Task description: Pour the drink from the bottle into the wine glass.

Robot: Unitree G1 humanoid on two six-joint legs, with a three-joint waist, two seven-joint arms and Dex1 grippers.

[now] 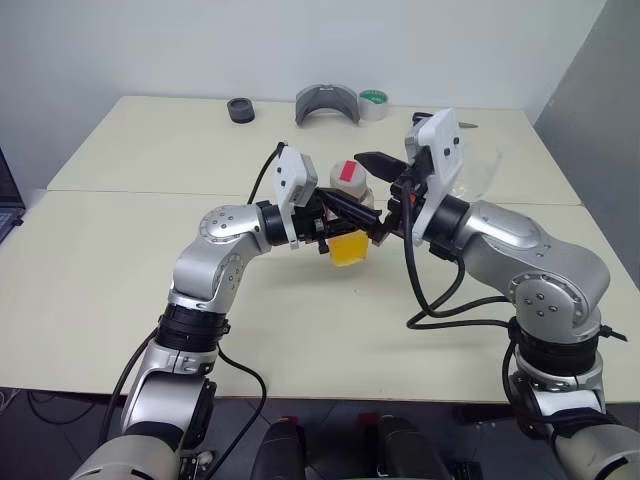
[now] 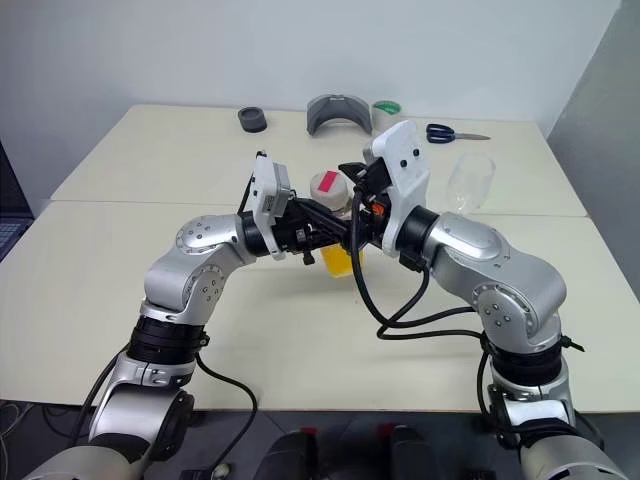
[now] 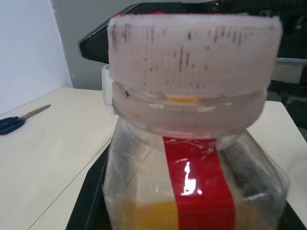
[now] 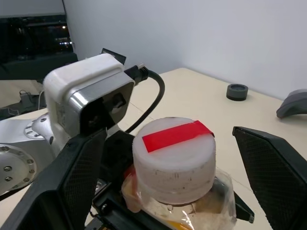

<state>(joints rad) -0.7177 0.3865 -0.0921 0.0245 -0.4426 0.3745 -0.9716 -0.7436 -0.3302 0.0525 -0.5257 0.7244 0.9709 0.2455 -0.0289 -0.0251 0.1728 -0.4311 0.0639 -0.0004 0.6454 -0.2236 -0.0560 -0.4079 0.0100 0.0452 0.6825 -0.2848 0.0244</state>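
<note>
A: Left gripper (image 1: 345,212), two black fingers: clamping the small clear squarish plastic bottle (image 1: 349,236) by its body, holding it upright above the cream table (image 1: 120,270).

B: Right gripper (image 4: 172,191)?

A: Standing wide, one finger on either side of the white cap (image 4: 173,155), not touching it. The red sticker (image 4: 175,134) is lying across the cap top.

B: Contents?

A: Translucent orange-yellow drink (image 1: 350,247), sitting low in the bottle.

B: The clear stemmed wine glass (image 2: 470,183)?

A: Standing on the table behind the right arm, well apart from the bottle, near the blue-handled scissors (image 2: 445,133).
</note>
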